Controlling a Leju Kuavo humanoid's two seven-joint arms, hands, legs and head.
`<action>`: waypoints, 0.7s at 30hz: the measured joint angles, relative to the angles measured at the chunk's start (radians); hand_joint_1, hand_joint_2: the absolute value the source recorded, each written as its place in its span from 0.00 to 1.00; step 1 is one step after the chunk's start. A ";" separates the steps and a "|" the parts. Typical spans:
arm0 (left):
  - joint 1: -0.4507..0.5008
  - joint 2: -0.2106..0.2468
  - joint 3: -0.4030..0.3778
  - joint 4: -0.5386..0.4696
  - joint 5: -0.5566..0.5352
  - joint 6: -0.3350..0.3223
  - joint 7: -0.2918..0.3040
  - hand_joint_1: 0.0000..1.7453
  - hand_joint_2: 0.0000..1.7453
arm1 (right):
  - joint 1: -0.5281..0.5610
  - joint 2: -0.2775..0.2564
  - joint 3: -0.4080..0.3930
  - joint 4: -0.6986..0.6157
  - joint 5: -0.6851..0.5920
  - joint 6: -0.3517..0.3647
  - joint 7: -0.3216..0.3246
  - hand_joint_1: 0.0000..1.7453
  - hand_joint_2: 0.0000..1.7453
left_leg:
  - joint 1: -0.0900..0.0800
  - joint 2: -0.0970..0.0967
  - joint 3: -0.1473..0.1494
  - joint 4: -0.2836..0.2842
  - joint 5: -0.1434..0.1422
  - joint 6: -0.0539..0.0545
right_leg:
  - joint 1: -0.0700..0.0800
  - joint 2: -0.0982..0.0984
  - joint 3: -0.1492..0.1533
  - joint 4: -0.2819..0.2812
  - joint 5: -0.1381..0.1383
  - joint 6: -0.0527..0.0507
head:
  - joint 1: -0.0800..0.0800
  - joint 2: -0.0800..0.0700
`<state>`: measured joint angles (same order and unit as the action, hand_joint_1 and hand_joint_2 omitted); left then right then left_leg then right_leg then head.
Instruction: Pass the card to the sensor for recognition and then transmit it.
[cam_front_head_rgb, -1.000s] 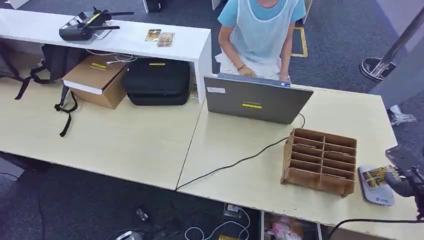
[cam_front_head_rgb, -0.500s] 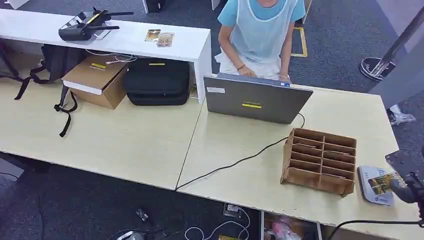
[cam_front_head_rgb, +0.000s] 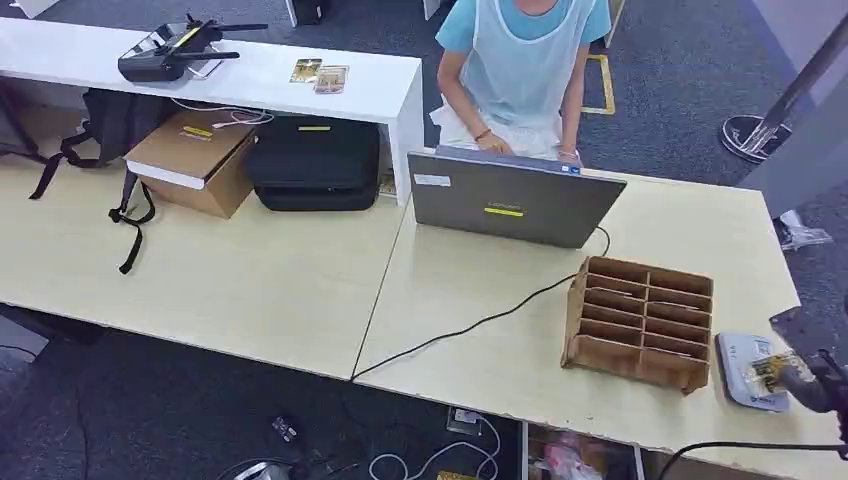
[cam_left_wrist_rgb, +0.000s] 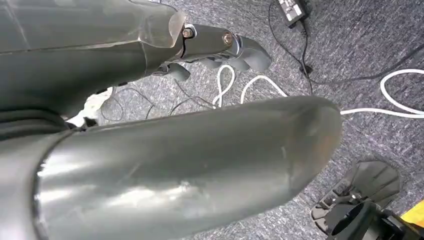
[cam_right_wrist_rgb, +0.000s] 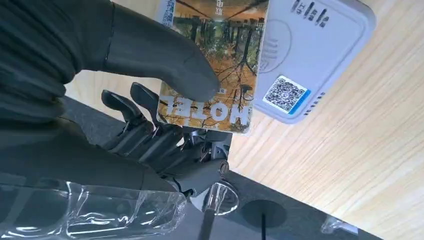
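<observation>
My right hand (cam_front_head_rgb: 808, 384) (cam_right_wrist_rgb: 150, 100) pinches a hotel card (cam_right_wrist_rgb: 220, 60) (cam_front_head_rgb: 768, 368) with a forest picture between thumb and fingers. The card hangs just over the white card sensor (cam_right_wrist_rgb: 310, 60) (cam_front_head_rgb: 748, 372), which lies on the light wood table (cam_front_head_rgb: 480, 300) near its right front corner. Whether the card touches the sensor I cannot tell. A QR code sticker (cam_right_wrist_rgb: 284, 94) marks the sensor's face. My left hand (cam_left_wrist_rgb: 220, 50) hangs beside my body above the carpet with nothing in it, its fingers curled.
A wooden slotted card rack (cam_front_head_rgb: 640, 322) stands just left of the sensor. A grey laptop (cam_front_head_rgb: 512, 200) sits farther back with a person (cam_front_head_rgb: 522, 70) behind it. A black cable (cam_front_head_rgb: 470, 325) crosses the table. Cables and a power brick (cam_left_wrist_rgb: 292, 7) lie on the carpet.
My right hand has drawn the card toward the table's right front edge, so more of the sensor's face is uncovered. The left arm has not moved.
</observation>
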<state>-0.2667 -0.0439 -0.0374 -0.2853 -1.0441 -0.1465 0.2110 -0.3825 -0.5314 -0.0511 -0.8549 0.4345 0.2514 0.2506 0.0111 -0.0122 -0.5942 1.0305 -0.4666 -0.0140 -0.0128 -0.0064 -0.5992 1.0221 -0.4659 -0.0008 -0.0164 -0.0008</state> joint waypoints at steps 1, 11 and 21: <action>0.000 0.000 -0.001 0.000 0.000 -0.002 0.000 0.00 0.00 | 0.006 0.000 -0.004 0.000 0.000 0.000 0.000 1.00 1.00 | 0.000 0.000 0.000 0.000 0.000 0.000 | 0.000 0.000 0.000 0.000 0.000 0.000 | 0.000 0.000; 0.015 -0.004 0.032 0.003 0.209 0.024 0.000 0.00 0.00 | 0.085 0.025 -0.054 -0.039 -0.031 -0.008 0.019 1.00 1.00 | 0.000 0.000 0.000 0.000 -0.001 0.001 | 0.000 0.000 0.001 0.000 -0.001 0.000 | 0.000 0.000; 0.135 0.005 0.448 0.011 0.600 0.076 0.124 0.00 0.00 | 0.119 0.032 -0.127 -0.100 -0.104 0.016 -0.050 1.00 1.00 | 0.000 0.005 -0.001 -0.001 -0.003 0.002 | 0.000 0.004 -0.001 0.000 -0.002 0.001 | 0.000 0.000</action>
<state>-0.1315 -0.0393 0.4105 -0.2743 -0.4440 -0.0710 0.3349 -0.2631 -0.4993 -0.1781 -0.9552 0.3308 0.2671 0.2007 0.0110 -0.0073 -0.5948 1.0296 -0.4700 -0.0122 -0.0130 -0.0027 -0.6000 1.0222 -0.4681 0.0003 -0.0164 -0.0008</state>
